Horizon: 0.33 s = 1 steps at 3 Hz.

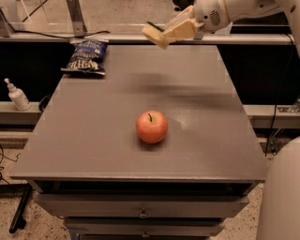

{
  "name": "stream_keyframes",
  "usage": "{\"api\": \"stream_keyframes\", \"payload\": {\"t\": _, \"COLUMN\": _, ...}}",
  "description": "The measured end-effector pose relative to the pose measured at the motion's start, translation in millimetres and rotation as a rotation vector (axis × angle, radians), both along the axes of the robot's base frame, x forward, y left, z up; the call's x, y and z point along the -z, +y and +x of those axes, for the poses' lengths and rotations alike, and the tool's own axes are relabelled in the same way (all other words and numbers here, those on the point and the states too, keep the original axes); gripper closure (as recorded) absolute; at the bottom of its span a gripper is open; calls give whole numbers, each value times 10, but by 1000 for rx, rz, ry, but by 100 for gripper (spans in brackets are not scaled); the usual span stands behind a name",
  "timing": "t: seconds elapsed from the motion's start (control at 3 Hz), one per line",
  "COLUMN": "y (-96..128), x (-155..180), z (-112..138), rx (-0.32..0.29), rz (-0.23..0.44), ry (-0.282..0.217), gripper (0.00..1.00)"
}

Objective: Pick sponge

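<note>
Camera view, gripper: the cream-coloured two-finger gripper (169,33) is at the top of the frame, right of centre, over the far edge of the table. Its fingers point left and slightly down and are pinched onto the sponge.
Sponge: small pale yellow foam sponge with a dark green scouring top (154,33). It is held at the fingertips, in the air and clear of the tabletop, with the green face on the upper side.
Arm: white jointed robot arm (225,11), coming in from the upper right corner.
Table: grey flat-topped table (93,122), with drawers (140,206) under its front edge.
Apple: round red-orange apple (151,127), stem up, standing near the middle of the tabletop, well apart from the sponge and gripper.
Snack bag: dark blue crinkled snack bag (86,56), lying flat at the far left corner of the table.
Bottle: small white pump bottle (18,95), upright on a lower ledge left of the table.
Robot body: white rounded shell (281,197), at the lower right corner.
</note>
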<state>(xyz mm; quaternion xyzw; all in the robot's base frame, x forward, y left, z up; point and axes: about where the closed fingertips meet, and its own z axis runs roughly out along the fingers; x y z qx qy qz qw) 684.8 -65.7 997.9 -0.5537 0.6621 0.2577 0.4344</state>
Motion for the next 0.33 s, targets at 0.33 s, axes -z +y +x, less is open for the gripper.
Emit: {"api": "stream_keyframes", "payload": {"t": 0.33, "y": 0, "x": 0, "z": 0, "rx": 0, "rz": 0, "ry": 0, "gripper": 100}}
